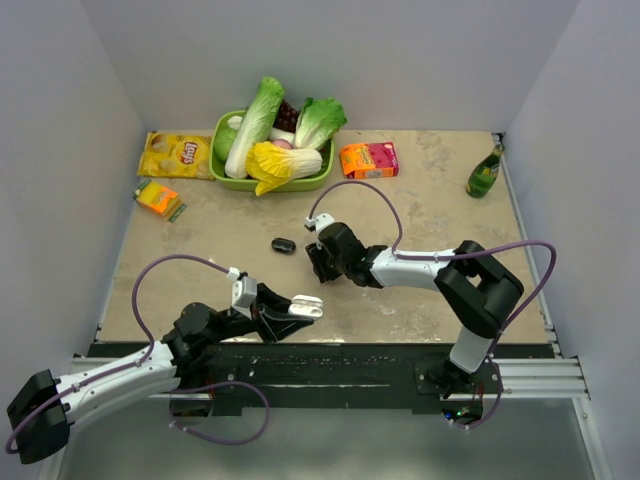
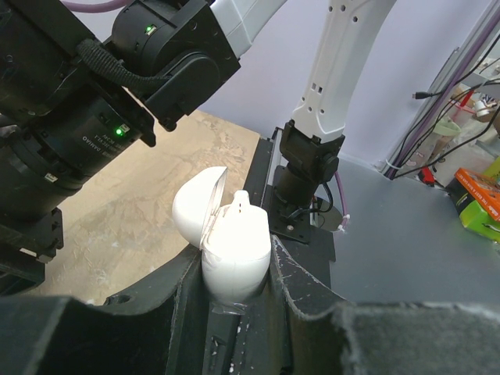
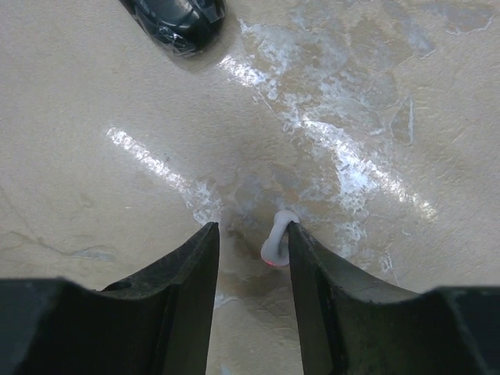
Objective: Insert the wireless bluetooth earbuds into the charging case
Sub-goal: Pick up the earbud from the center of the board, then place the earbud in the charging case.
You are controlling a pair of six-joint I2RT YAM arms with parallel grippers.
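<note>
1. Top external view: The left hand [image 1: 292,308] sits near the front edge of the mottled beige surface [image 1: 430,210]. It is clamped on the glossy white oval plastic charging case [image 1: 308,307]. The right hand [image 1: 318,264] points down at mid-surface, near the small black oval object [image 1: 283,245]. A green plastic basket [image 1: 222,172] of leafy vegetables stands at the far edge.
2. Left wrist view: Both fingers [image 2: 301,289] grip the lower half of the case, whose lid is hinged open to the left. A small white nub projects from the open top; whether it is an earbud cannot be told.
3. Right wrist view: The right hand has its fingers apart, tips at the surface. One tiny glossy white plastic earbud [image 3: 275,241] lies between them. It touches the inner face of the finger at picture right and is clear of the other.
</note>
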